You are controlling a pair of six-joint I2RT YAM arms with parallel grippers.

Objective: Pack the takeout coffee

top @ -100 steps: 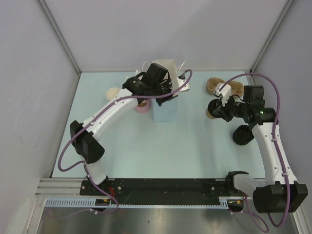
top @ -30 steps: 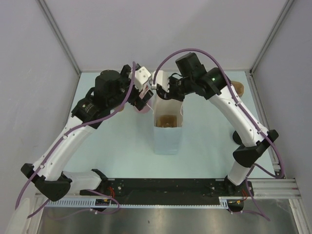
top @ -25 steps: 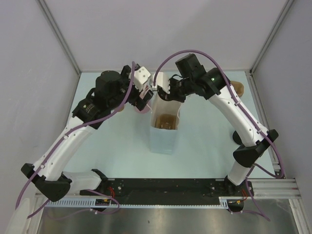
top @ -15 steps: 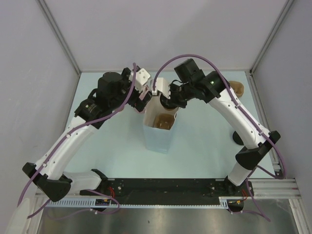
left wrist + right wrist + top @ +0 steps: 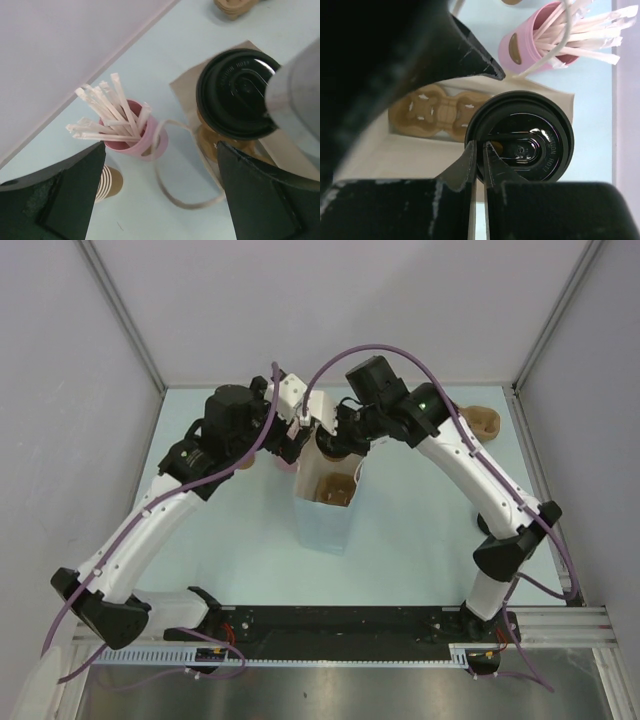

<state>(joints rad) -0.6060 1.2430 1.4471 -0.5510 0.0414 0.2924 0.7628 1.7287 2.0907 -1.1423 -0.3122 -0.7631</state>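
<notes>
**COFFEE CUP [image 5: 328, 445] OVER BAG [image 5: 325, 530]**

Top view: the lidded cup hangs at the 12 o'clock edge of the open bag mouth. A brown cup tray [image 5: 335, 490] lies inside the bag.

Left wrist view: the left gripper [image 5: 157, 150] has its jaws wide and holds nothing. A pink straw cup [image 5: 132, 137] stands at 9 o'clock of the black lid, with a tan cup stack [image 5: 107, 182] at its 7 o'clock.

Right wrist view: the right gripper [image 5: 479, 155] has its jaws narrow, pinching the lid rim at its 9 o'clock edge.

coffee lid [image 5: 235, 92]: black | straw cup [image 5: 136, 146]: pink | straws [image 5: 101, 103]: white | paper bag [image 5: 325, 530]: white | table [image 5: 235, 545]: pale blue
</notes>
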